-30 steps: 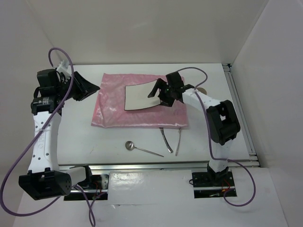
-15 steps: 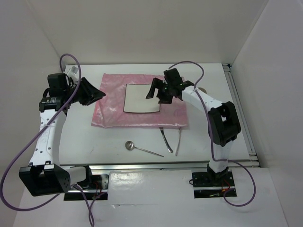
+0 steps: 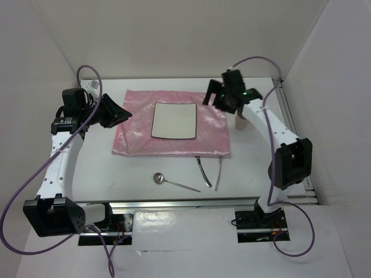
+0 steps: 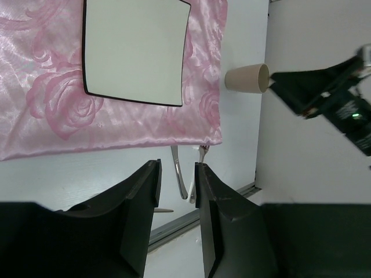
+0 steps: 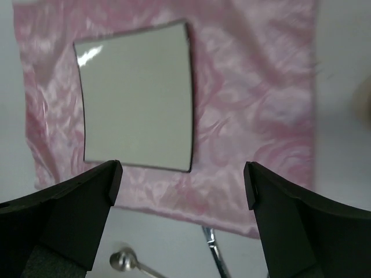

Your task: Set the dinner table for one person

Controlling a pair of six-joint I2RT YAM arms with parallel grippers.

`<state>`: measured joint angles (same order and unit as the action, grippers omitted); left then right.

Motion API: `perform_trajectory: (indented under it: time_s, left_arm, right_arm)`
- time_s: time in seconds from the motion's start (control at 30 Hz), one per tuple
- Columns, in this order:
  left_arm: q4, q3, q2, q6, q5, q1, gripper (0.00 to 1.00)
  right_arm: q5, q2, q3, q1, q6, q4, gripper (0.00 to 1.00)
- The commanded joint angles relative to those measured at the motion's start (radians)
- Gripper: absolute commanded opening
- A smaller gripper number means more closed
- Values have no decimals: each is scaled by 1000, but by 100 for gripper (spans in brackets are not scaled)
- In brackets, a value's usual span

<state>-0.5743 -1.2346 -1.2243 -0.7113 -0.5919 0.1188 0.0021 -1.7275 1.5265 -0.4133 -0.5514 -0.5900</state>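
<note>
Both arms reach over the far half of the white desk (image 3: pixel 93 168), which is walled in white. The left arm bends inward; its end effector (image 4: pixel 177 168) hovers by the left edge of the pink mat (image 3: pixel 139 139), fingers a narrow gap apart, gripping nothing. The right arm stretches above the mat's far right corner, its end effector (image 5: pixel 182 171) spread wide and bare. A square white plate (image 3: pixel 174 120) lies on the mat, a beige cup (image 3: pixel 239 120) stands just right of the mat, and two metal utensils (image 3: pixel 203 174) and a spoon (image 3: pixel 174 183) lie at the near side.
</note>
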Motion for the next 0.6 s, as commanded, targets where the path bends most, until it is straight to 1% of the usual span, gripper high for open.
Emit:
perform_trajectory:
  time_s: [0.0,0.07,0.1,0.13,0.2,0.23,0.33,0.37,0.43,0.57]
  left_arm:
    - [40,-29,-11,-1,-8,-11,46]
    - [40,-29,-11,-1,-8,-11,46]
    - [40,-29,-11,-1,-8,-21,46]
    - [40,-29,-20,-1,-8,-21,46]
    - [40,-29,-20,10,1,-21,46]
    - [40,-29,-20,10,1,-21,46]
    - [31,-29,-20,30,1,-21,46]
    - [21,-29,-20,30,1,-21,46]
    - [7,-40,-29,48,12,-21,46]
    - [-18,-40,-29,67,12,-21,46]
  right_arm:
    - [156,92,101,189,45,-125,99]
    - [156,68,113,267,45,-175,99]
    - [156,68,101,327,45,-176,96]
    - [156,68,90,356,45,-176,91]
    - [118,59,46,427,45,-151,74]
    - [104,59,26,444,45,-133,72]
    - [36,25,-2,496,45,-93,72]
    - [26,13,-14,496,56,-82,76]
    - [26,-26,-14,496,56,-82,79]
    - [1,-58,-39,496,56,-33,79]
